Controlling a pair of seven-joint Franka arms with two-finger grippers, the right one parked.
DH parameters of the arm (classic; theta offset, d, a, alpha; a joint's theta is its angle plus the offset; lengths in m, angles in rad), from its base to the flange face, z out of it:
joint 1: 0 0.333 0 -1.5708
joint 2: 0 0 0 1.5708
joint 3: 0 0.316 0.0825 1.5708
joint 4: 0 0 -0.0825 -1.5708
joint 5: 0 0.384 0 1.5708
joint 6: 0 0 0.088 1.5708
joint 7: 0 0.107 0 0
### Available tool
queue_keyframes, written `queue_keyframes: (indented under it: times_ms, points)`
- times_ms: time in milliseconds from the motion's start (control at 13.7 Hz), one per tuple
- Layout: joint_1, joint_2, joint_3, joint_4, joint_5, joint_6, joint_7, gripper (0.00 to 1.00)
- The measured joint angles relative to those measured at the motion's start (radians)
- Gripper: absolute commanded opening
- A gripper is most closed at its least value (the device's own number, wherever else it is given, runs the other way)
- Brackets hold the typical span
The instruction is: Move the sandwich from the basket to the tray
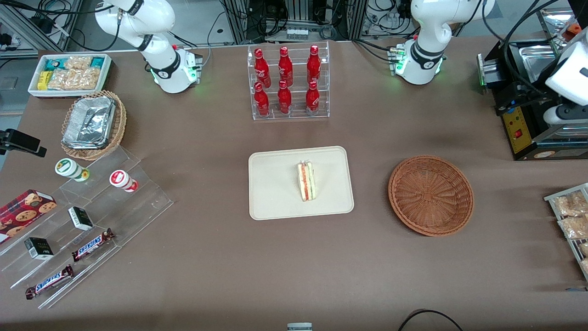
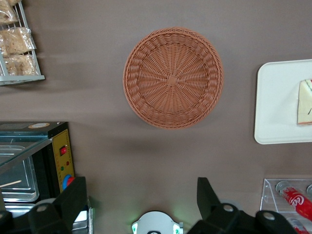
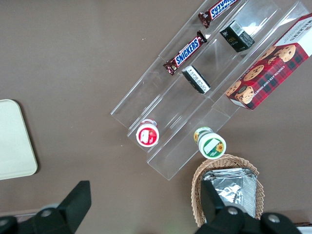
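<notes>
The sandwich [image 1: 306, 180], a pale wedge with red, orange and green layers, lies on the cream tray [image 1: 275, 193] at the table's middle. The left wrist view also shows the sandwich [image 2: 305, 102] and the tray [image 2: 275, 105]. The reddish-brown wicker basket [image 1: 431, 195] stands beside the tray toward the working arm's end and holds nothing; it also shows in the left wrist view [image 2: 173, 78]. My left gripper [image 2: 141, 200] is in the front view. It hangs high above the table near its arm's base, open wide and empty, farther from the front camera than the basket.
A clear rack of red bottles [image 1: 288, 82] stands farther back than the tray. A black machine [image 1: 528, 115] and a rack of snack bags [image 1: 572, 220] are at the working arm's end. A stepped acrylic shelf [image 1: 78, 230], foil basket [image 1: 94, 124] and white bin [image 1: 69, 73] are at the parked arm's end.
</notes>
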Motion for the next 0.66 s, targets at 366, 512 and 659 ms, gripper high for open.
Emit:
queue_keyframes:
  times_ms: [366, 512, 659]
  points:
    - [-0.027, 0.03, 0.0, 0.054, -0.013, 0.019, 0.006, 1.0]
    - [-0.032, 0.044, 0.0, 0.071, -0.013, 0.038, 0.006, 1.0]
    - [-0.032, 0.053, 0.0, 0.076, -0.013, 0.064, 0.008, 1.0]
